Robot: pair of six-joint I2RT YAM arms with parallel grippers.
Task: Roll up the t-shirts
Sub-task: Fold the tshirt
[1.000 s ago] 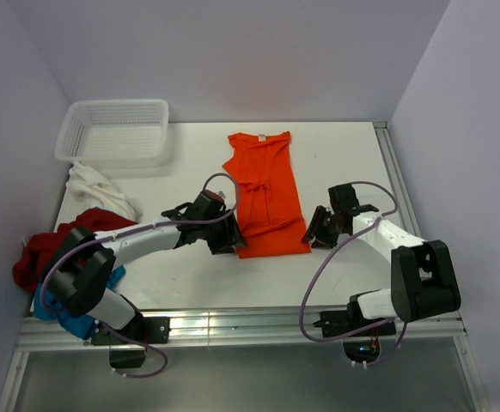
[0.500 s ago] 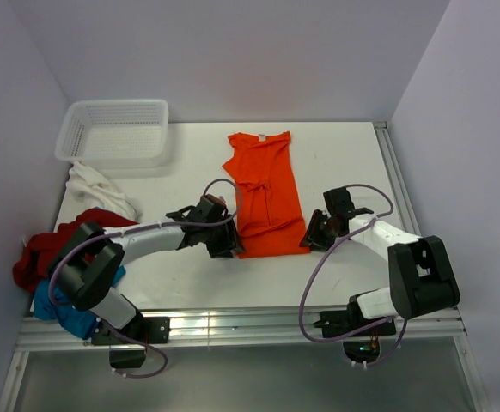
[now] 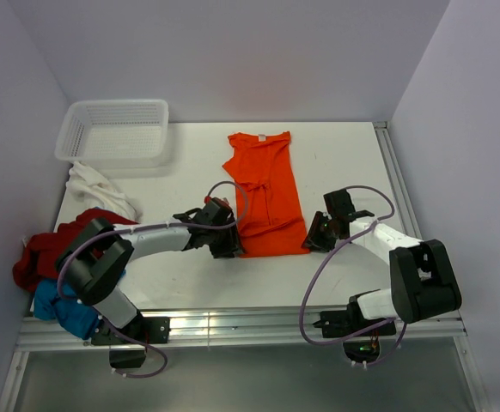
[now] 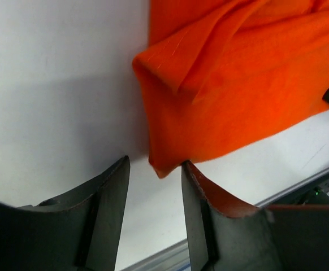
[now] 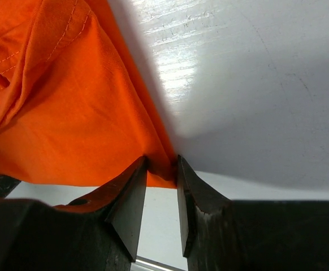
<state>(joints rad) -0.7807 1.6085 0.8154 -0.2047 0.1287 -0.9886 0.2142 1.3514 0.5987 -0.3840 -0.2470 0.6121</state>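
White surface (image 3: 344,154) fills most of the top view, with the orange t-shirt (image 3: 265,193) lying down the middle of it, folded into a long strip, collar at the far end. Only that overhead shot shows the mesh basket (image 3: 112,159) in the far left corner. Nearer along the left edge, the white shirt (image 3: 95,190), dark red shirt (image 3: 39,253) and blue shirt (image 3: 65,313) are heaped together. The wrist cams give the close-up stuff. The left fingers (image 4: 111,197) sit clearly apart, with the orange shirt's near left corner poking loose between the tips, nothing gripped. The right fingers (image 5: 130,197) are at the near right corner with just a narrow gap and the cloth's edge sitting in it. Honestly can't tell if it's pinched or only touching.
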